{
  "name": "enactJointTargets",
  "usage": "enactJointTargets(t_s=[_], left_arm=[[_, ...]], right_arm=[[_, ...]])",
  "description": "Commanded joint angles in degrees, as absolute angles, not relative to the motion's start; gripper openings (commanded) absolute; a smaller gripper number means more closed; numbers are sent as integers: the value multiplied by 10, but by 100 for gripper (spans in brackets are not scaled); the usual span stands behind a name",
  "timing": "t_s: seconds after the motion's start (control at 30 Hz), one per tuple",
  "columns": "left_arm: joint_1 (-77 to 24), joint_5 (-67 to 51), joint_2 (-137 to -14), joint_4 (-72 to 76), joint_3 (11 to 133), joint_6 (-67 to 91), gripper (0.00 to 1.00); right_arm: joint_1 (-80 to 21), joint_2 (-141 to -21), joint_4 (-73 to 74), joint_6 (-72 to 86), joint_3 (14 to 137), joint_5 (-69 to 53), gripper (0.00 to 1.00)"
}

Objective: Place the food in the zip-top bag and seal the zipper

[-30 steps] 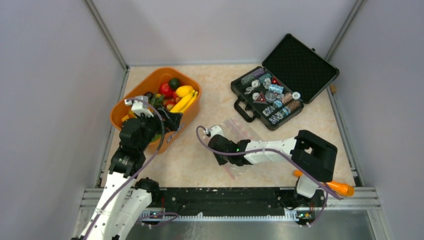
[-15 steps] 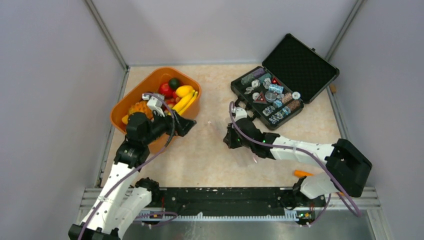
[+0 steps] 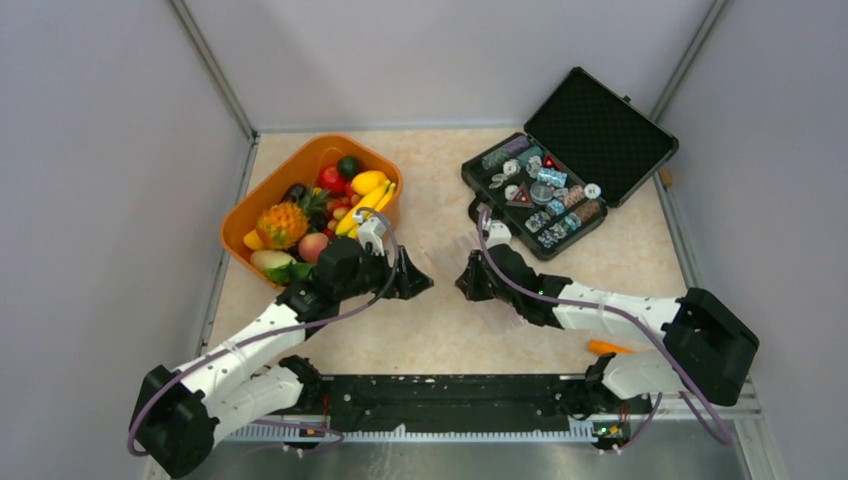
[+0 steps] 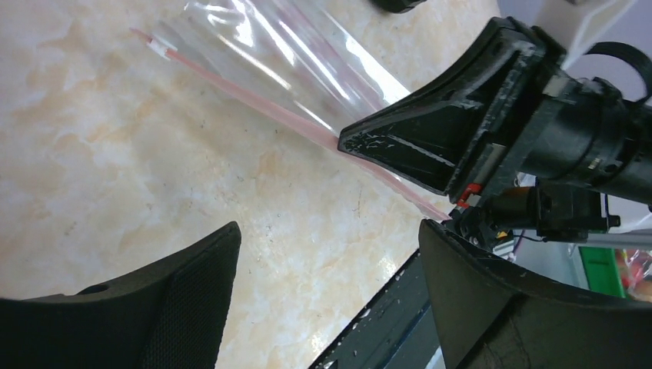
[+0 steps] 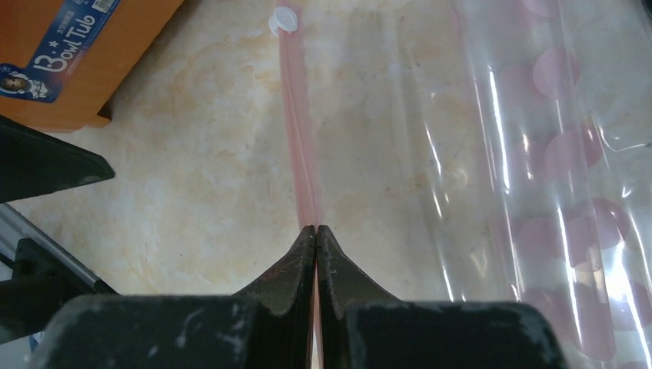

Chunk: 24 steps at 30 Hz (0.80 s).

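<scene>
Two end effectors face each other over the middle of the bench (image 3: 430, 335). The right end effector (image 5: 316, 231) is clenched on the zipper (image 5: 296, 138). This pink strip runs away from its tips along the edge of the bag (image 5: 477, 154), which is held up off the bench at the zipper. Whether it pinches one lip or both is hard to tell from here. The left end effector (image 4: 329, 231) is spread wide and grasps nothing, and the zipper slants across just ahead of it.

The step in hand looks like opening the mouth. To do it well, the left should come in low, take only the free lip beside the right's pinch, and draw it gently away. All the food (image 3: 283, 225) sits in the orange basket (image 3: 280, 168), well apart from the bag.
</scene>
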<state>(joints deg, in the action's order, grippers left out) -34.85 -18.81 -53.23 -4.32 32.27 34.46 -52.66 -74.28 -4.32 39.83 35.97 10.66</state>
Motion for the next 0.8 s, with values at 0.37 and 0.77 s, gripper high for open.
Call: enactJointTargets(t_s=[0.37, 0.77], left_arm=[[-424, -93, -626, 39, 293, 467, 74], [-444, -92, -753, 79, 316, 490, 68]], right_arm=[[-535, -783, -75, 386, 346, 75, 0], [-536, -780, -118, 418, 321, 77, 0]])
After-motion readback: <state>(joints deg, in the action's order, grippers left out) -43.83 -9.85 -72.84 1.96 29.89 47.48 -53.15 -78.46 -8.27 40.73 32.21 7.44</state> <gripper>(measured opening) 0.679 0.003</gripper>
